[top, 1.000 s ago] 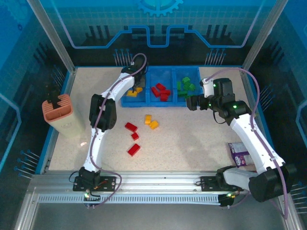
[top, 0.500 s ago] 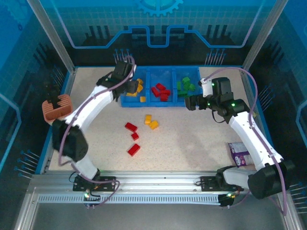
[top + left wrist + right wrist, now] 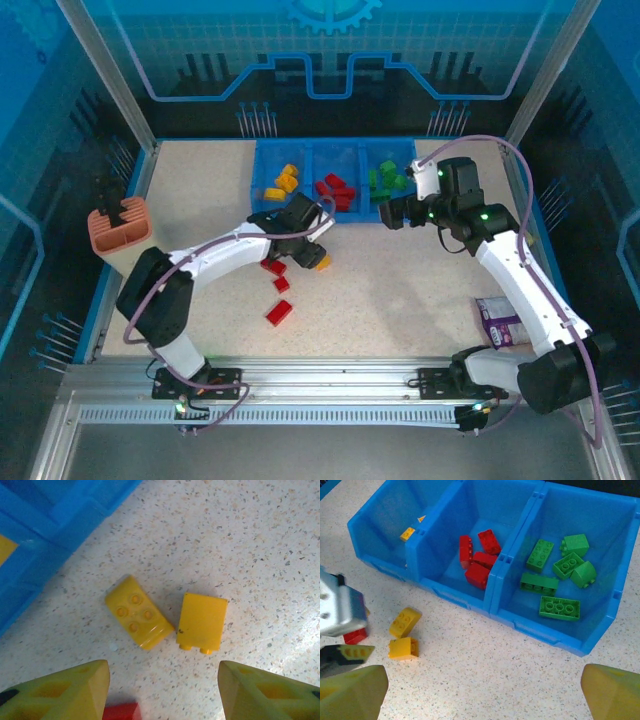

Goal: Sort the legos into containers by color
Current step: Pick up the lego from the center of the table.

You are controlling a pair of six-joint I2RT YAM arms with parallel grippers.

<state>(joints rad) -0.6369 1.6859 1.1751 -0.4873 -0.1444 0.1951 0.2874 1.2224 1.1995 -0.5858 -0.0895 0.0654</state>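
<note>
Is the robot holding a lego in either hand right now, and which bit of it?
No, nothing is held. The left gripper is open above two yellow legos lying on the table, and the right gripper is open and empty.

Bare counter (image 3: 400,290) lies open across the middle and right, up to the right arm. The left pincer (image 3: 164,685), jaws parted, hangs over a studded yellow brick (image 3: 139,611) and a smooth yellow brick (image 3: 201,620) lying just apart, with a red brick (image 3: 120,712) close beneath. The blue tray (image 3: 460,597) walls off the back. The right pincer (image 3: 482,695), jaws wide, hovers before it. A salmon holder (image 3: 118,228) stands at the left edge.
</note>
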